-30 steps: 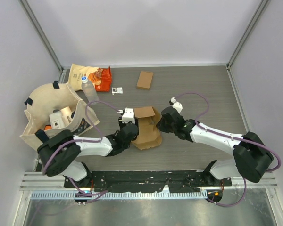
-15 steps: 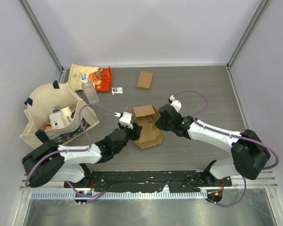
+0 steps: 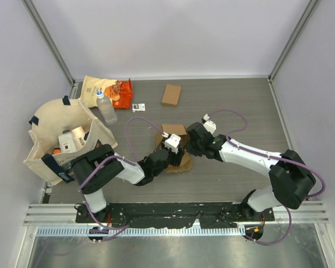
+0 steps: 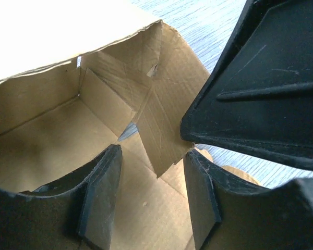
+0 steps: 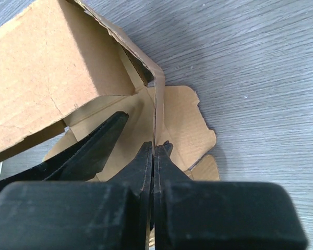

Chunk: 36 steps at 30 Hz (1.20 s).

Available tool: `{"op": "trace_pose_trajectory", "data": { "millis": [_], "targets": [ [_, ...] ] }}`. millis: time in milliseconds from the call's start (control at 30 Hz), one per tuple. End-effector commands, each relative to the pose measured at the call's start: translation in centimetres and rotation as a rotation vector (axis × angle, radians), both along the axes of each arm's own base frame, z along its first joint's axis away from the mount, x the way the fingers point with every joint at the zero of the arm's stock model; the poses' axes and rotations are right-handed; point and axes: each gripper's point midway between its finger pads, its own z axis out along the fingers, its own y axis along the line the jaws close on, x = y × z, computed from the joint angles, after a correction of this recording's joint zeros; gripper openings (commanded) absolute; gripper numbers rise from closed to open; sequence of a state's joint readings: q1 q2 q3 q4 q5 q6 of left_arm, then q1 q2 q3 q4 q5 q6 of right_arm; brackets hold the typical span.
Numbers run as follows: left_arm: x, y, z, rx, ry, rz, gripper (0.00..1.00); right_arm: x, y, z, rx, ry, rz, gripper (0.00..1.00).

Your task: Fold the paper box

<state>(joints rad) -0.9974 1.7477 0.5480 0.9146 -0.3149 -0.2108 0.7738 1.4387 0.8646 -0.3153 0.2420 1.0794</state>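
Between tips of right gripper (image 5: 154,151), thin corrugated paper box (image 5: 52,78) wall being pinched, left gripper (image 4: 152,156) gaping apart inside.

You have two arms, left arm (image 3: 127,168) and right arm (image 3: 247,157), each white-shelled links between black joint housings. Purple cables (image 3: 228,110) loop along both. The fingers (image 4: 101,198) are matt black, lightly scuffed. A black base plate (image 3: 173,211) sits at 6 o'clock.
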Motion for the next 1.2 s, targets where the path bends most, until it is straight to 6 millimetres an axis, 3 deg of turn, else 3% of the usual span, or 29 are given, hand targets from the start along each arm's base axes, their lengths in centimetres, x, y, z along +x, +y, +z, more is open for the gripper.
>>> {"op": "trace_pose_trajectory", "data": {
  "millis": [0, 133, 267, 300, 367, 400, 433, 467, 533, 567, 667, 733, 767, 800, 867, 933, 1067, 1100, 1167],
  "targets": [
    [1.1, -2.1, 3.1, -0.08, -0.103, -0.028, 0.51, 0.6, 2.2, 3.2, 0.137, -0.023, -0.024, 0.02],
    [1.7, -1.5, 2.8, -0.066, -0.115, 0.015, 0.21, 0.3, 2.8, 3.7, 0.177, -0.011, -0.01, 0.02],
    [1.8, -0.8, 3.4, -0.065, -0.127, 0.041, 0.09, 0.3, 3.0, 4.1, 0.179, -0.029, 0.041, 0.12],
    [1.8, -0.7, 3.4, -0.06, -0.131, 0.041, 0.09, 0.2, 2.9, 4.2, 0.172, -0.032, 0.068, 0.22],
    [1.7, -0.4, 3.3, -0.057, -0.129, 0.046, 0.08, 0.4, 2.2, 5.2, 0.134, -0.096, 0.181, 0.31],
    [1.5, -0.4, 3.5, -0.06, -0.131, 0.037, 0.08, 0.5, 1.0, 5.2, 0.129, -0.099, 0.203, 0.47],
    [1.4, -0.3, 3.5, -0.058, -0.129, 0.034, 0.08, 0.7, 0.1, 5.7, 0.109, -0.142, 0.229, 0.55],
    [1.2, -0.2, 3.2, -0.056, -0.123, 0.029, 0.07, 0.2, -0.6, 6.8, 0.089, -0.208, 0.326, 0.59],
    [0.8, 0.0, 3.0, -0.059, -0.113, 0.017, 0.07, 0.6, -3.4, 6.8, 0.033, -0.297, 0.438, 0.67],
    [0.7, 0.1, 3.1, -0.062, -0.114, 0.013, 0.07, -0.4, -3.5, 6.1, 0.061, -0.288, 0.523, 0.67],
    [0.1, 0.3, 2.7, -0.067, -0.107, -0.02, 0.07, 0.8, -4.5, 5.8, 0.058, -0.355, 0.577, 0.67],
    [0.0, 0.6, 2.5, -0.066, -0.103, -0.037, 0.07, 2.1, -3.2, 7.8, 0.108, -0.498, 0.597, 0.68],
    [0.0, 0.8, 2.6, -0.072, -0.105, -0.035, 0.07, 1.7, -2.8, 7.1, 0.135, -0.511, 0.621, 0.68],
    [0.3, 1.2, 2.8, -0.08, -0.108, -0.031, 0.07, 2.1, -2.0, 8.2, 0.168, -0.592, 0.645, 0.68],
    [0.0, 1.4, 2.5, -0.092, -0.096, -0.062, 0.06, 2.0, -1.4, 7.6, 0.165, -0.614, 0.68, 0.68],
    [0.3, 1.9, 2.5, -0.103, -0.09, -0.062, 0.07, 2.4, -0.7, 5.5, 0.064, -0.614, 0.731, 0.67],
    [0.4, 2.4, 2.3, -0.109, -0.073, -0.074, 0.06, 3.8, -1.1, 4.1, -0.092, -0.697, 0.713, 0.67],
    [0.7, 2.7, 2.2, -0.109, -0.071, -0.073, 0.06, 4.4, -0.9, 5.2, -0.091, -0.769, 0.696, 0.68],
    [0.7, 2.9, 2.1, -0.114, -0.064, -0.071, 0.07, 5.2, -1.2, 5.3, -0.144, -0.799, 0.7, 0.69]
  ]
}}
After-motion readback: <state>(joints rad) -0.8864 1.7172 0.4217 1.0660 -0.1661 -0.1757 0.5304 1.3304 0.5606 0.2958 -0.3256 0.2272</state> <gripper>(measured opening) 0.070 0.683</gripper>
